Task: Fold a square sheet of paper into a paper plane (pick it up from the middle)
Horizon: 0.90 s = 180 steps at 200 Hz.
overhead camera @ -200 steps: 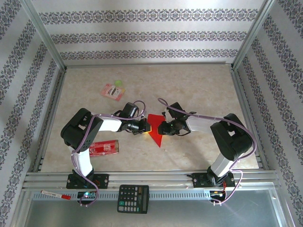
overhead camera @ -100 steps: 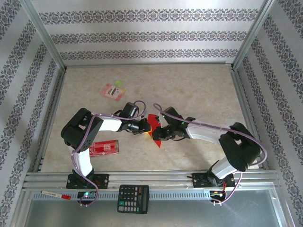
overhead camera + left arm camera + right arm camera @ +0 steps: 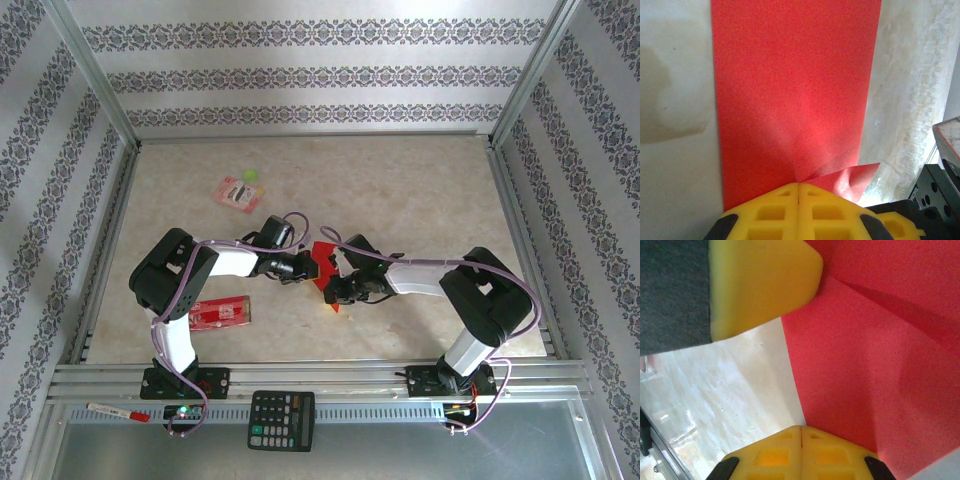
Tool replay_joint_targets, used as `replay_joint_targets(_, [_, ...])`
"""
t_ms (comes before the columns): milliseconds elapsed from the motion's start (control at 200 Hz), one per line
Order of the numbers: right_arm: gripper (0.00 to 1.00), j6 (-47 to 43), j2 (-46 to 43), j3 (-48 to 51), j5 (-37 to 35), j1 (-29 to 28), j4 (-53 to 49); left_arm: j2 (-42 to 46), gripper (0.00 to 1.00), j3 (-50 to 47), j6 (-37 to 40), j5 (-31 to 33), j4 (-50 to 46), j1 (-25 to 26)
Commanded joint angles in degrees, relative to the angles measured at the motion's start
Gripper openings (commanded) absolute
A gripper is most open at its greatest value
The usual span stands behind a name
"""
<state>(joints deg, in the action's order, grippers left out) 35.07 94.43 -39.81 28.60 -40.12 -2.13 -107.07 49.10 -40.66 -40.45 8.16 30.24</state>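
The red sheet of paper [image 3: 323,256], partly folded to a point, lies on the table between my two grippers. My left gripper [image 3: 310,267] meets it from the left. In the left wrist view the yellow jaws [image 3: 799,184] are pressed together on its edge, and a small flap [image 3: 850,177] fans out from the tip. My right gripper [image 3: 334,292] sits at the paper's near tip. In the right wrist view its jaws [image 3: 801,427] are shut on the lower edge of the paper [image 3: 875,365], with a left finger [image 3: 760,285] just above.
A red packet with white print [image 3: 220,313] lies near the left arm's base. A pink packet [image 3: 238,191] rests further back on the left. A calculator [image 3: 281,420] and a marker [image 3: 117,411] lie on the front rail. Metal frame posts border the table.
My right gripper has swung left and nearer, to the paper's near tip, and has shut there. The paper still lies nearly flat. The left arm has barely moved.
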Motion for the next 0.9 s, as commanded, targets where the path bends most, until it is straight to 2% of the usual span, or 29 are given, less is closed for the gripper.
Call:
replay_joint_targets(0, [0.03,1.59,-0.47,4.37,-1.24,-0.56,-1.73,-4.66,0.0,-1.47,3.08,7.9,-7.32,-0.81])
replay_joint_targets(310, [0.03,4.66,-7.85,12.14,-2.4,-2.68,-2.01,-4.58,0.0,-1.22,3.66,8.85,-8.34,-0.88])
replay_joint_targets(535, [0.02,6.23,-13.59,8.05,0.81,0.41,0.37,-4.8,0.0,-0.96,3.93,8.65,-8.65,-0.87])
replay_joint_targets(645, [0.02,6.15,-12.9,5.32,1.16,0.41,1.03,-4.84,0.0,-0.7,3.8,8.46,-8.79,-0.86])
replay_joint_targets(894, [0.02,4.09,-4.3,2.46,1.72,1.24,2.87,-4.56,0.0,-0.39,3.6,8.23,-8.95,-0.81])
